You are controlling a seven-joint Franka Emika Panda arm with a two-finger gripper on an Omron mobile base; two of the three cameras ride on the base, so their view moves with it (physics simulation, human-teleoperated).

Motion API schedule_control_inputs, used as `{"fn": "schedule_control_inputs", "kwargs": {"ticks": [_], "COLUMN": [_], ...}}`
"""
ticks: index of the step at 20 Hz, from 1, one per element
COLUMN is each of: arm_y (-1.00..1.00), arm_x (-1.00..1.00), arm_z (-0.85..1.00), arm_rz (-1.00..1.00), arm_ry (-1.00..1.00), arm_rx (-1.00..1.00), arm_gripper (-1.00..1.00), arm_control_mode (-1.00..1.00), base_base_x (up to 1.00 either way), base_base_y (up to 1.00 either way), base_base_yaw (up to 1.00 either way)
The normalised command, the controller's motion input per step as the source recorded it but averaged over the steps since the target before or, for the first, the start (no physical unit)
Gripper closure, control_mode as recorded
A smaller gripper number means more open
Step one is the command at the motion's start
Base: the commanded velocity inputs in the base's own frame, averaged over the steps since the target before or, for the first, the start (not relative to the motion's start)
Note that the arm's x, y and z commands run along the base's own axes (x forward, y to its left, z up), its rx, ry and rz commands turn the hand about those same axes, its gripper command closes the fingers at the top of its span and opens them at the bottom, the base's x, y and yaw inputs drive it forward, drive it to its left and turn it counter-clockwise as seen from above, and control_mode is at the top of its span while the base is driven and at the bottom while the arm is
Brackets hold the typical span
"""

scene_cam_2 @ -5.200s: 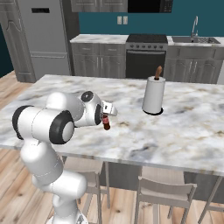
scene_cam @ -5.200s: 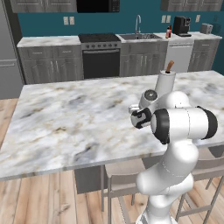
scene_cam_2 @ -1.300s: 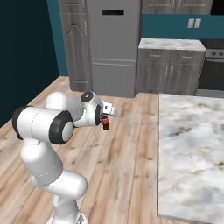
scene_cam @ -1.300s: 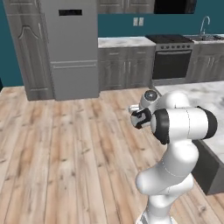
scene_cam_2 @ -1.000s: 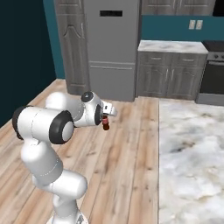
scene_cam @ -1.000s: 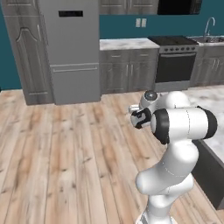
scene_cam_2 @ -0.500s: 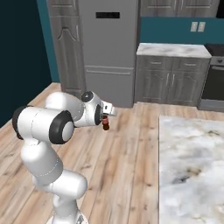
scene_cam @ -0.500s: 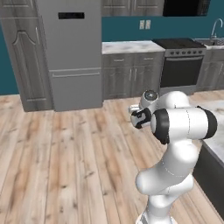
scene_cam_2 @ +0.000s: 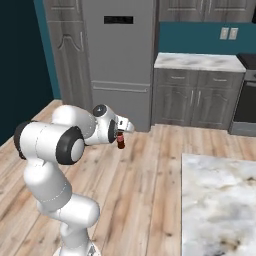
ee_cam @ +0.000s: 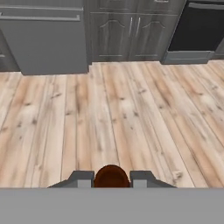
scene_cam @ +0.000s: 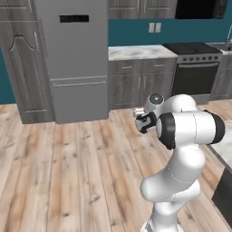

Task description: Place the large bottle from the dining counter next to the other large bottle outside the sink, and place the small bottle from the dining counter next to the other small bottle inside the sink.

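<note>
Hand view has the gripper (ee_cam: pixel 111 179) at six o'clock, its two fingers pinching a small dark-red bottle (ee_cam: pixel 111 176) whose rounded top sits between them, with bare wooden floor (ee_cam: pixel 109 113) ahead and grey cabinets (ee_cam: pixel 127 30) at twelve o'clock. Right base view shows the same small bottle (scene_cam_2: pixel 120 140) hanging under the gripper (scene_cam_2: pixel 121 134) at chest height, and the marble worktop (scene_cam_2: pixel 215 200) at four o'clock. Judging by this, the step in hand is carrying the small bottle toward the sink; next the base needs to reach the sink, then lower the bottle beside the other small one inside it
</note>
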Motion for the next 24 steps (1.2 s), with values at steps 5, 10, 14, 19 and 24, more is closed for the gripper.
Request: {"fn": "schedule_control_inputs", "kwargs": {"ticks": [5, 10, 14, 19, 24], "arm_y": [0.0, 0.0, 0.0, 0.0, 0.0], "arm_x": [0.0, 0.0, 0.0, 0.0, 0.0], "arm_z": [0.0, 0.0, 0.0, 0.0, 0.0], "arm_rz": [0.0, 0.0, 0.0, 0.0, 0.0], "arm_ry": [0.0, 0.0, 0.0, 0.0, 0.0], "arm_rx": [0.0, 0.0, 0.0, 0.0, 0.0], "arm_gripper": [1.0, 1.0, 1.0, 1.0, 1.0], "arm_control_mode": [1.0, 1.0, 1.0, 1.0, 1.0], "base_base_x": [0.76, 0.79, 0.77, 0.67, 0.6], "base_base_y": [-0.01, -0.09, -0.18, -0.35, -0.5], "base_base_yaw": [0.0, 0.0, 0.0, 0.0, 0.0]}}
